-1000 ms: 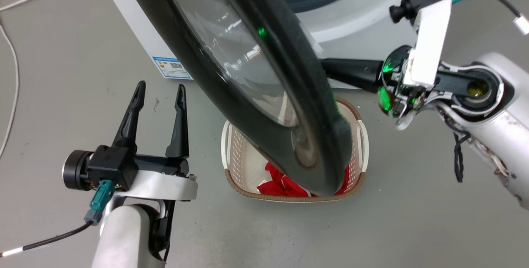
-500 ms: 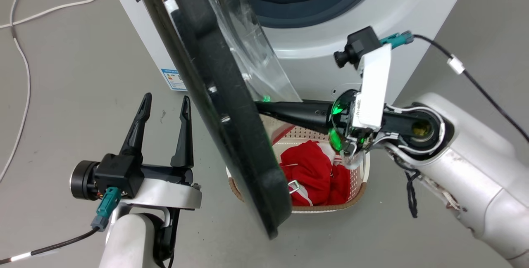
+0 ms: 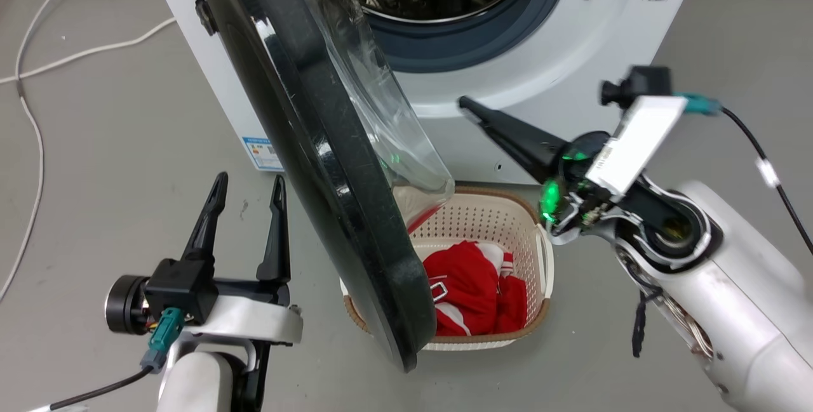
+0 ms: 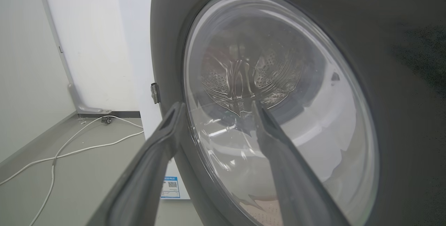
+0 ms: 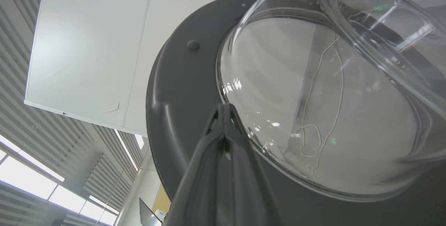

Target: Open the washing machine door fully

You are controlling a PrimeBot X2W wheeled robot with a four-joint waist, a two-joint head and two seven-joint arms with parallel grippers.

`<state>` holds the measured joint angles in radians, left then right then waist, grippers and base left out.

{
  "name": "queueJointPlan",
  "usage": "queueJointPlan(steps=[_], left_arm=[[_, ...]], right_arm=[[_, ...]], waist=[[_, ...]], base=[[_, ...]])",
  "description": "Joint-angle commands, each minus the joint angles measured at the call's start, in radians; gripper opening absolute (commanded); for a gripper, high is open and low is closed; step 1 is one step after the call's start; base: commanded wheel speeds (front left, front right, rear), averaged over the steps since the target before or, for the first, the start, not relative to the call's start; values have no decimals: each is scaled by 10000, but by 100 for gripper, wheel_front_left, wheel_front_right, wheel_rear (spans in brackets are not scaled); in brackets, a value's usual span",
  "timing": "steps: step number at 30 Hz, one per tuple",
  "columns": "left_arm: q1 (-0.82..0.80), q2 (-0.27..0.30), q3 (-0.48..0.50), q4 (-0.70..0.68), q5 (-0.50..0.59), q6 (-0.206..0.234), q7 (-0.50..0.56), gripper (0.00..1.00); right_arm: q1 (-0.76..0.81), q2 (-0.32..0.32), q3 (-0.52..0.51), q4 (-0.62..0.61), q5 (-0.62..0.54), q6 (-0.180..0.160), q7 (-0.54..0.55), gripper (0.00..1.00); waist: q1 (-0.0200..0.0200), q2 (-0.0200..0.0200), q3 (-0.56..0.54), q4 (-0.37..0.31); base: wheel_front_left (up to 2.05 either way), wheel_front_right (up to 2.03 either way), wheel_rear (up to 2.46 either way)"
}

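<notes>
Drawn back off the large round glossy black washing machine door (image 3: 330,164), the right end effector (image 3: 467,104) is pinched closed, empty; the left end effector (image 3: 249,182) gapes, empty. Door juts from the white boxy washing machine (image 3: 571,50), seemingly mostly open; some swing likely remains.

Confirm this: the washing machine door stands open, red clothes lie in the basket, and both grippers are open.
Wrong on one gripper: the left gripper is open, but the right gripper is shut, as the right wrist view shows. The rest holds.
</notes>
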<state>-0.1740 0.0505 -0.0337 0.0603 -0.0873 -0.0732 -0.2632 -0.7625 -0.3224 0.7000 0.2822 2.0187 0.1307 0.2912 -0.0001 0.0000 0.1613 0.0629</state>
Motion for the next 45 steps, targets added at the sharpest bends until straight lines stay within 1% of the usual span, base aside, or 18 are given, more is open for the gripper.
queueJointPlan(steps=[1, 4, 6, 7, 10, 16, 18, 20, 21, 22, 24, 28, 31, 34, 35, 39, 42, 45], left_arm=[[165, -5, 26, 36, 69, 10, -22, 100], [325, -6, 125, 70, 115, 17, -22, 100], [441, -5, 166, 93, 138, 5, -22, 100], [481, -5, 177, 116, 135, -10, -22, 100], [600, -5, 203, 174, 192, -56, -22, 100], [851, -3, 257, 224, 207, -112, -22, 100], [949, -5, 277, 235, 195, -100, -22, 100], [1033, -3, 290, 245, 171, -85, -22, 100], [1088, -3, 304, 244, 163, -76, -22, 100], [1118, -3, 321, 245, 156, -68, -22, 100], [1141, -5, 343, 233, 154, -57, -22, 100], [1261, -5, 388, 235, 167, -69, -22, 100], [1273, -3, 431, 219, 196, -51, -22, 100], [1245, -5, 494, 205, 236, -70, -22, 100], [1156, -3, 558, 195, 303, -114, -22, 100], [1067, -3, 581, 200, 341, -126, -22, 100], [1056, -3, 572, 209, 371, -150, -22, 100], [1065, -3, 582, 178, 394, -170, -22, 100]], right_arm=[[333, -10, -241, -131, -135, 0, -236, 0], [1203, -189, -1001, -327, -547, 0, -1056, 0], [1747, -316, -1439, -480, -939, 0, -1698, 61], [2035, -349, -1668, -580, -1083, 2, -2021, 100], [2980, -598, -2245, -747, -1743, 0, -3114, 100], [4465, -1018, -2548, -634, -3573, 0, -5124, 100], [4829, -972, -2724, -402, -4331, 0, -5438, 100], [5172, -764, -3051, -172, -5183, 0, -5537, 100], [5299, -629, -3504, -37, -5760, 0, -5559, 100], [5444, -488, -4010, 68, -6537, 0, -5559, 100], [5793, 151, -5035, 110, -8070, 0, -5552, 100], [6292, 1287, -6924, -525, -11337, 0, -5558, 100], [6559, 1876, -7703, -1391, -13631, -1, -5558, 100], [6706, 2239, -8003, -2365, -15813, -1, -5559, 100], [6967, 2477, -7936, -3000, -17468, -1, -5560, 100], [7370, 2650, -7629, -3359, -18906, -1, -5451, 100], [7738, 2710, -7489, -3336, -19365, -3, -5328, 100], [7949, 2728, -7477, -3160, -19422, -3, -5329, 100]], waist=[[1, 0, -166, -78], [1, 0, -412, -171], [1, 0, -550, -210], [1, 0, -613, -221], [1, 0, -821, -247], [1, 0, -1161, -265], [1, 0, -1247, -276], [1, 0, -1348, -271], [1, 0, -1381, -277], [1, 0, -1406, -284], [1, 0, -1460, -295], [1, 0, -1540, -313], [1, 0, -1538, -337], [1, 0, -1517, -376], [1, 0, -1474, -420], [1, 0, -1460, -446], [1, 0, -1462, -430], [1, 0, -1466, -441]], base=[[0, 0, 0], [0, 0, 0], [0, 0, 0], [0, 0, 0], [0, 0, 0], [0, 0, 0], [0, 0, 0], [0, 0, 0], [0, 0, 0], [0, 0, 0], [0, 0, 0], [0, 0, 0], [0, 0, 0], [0, 0, 0], [0, 0, 0], [0, 0, 0], [0, 0, 0], [0, 0, 0]])
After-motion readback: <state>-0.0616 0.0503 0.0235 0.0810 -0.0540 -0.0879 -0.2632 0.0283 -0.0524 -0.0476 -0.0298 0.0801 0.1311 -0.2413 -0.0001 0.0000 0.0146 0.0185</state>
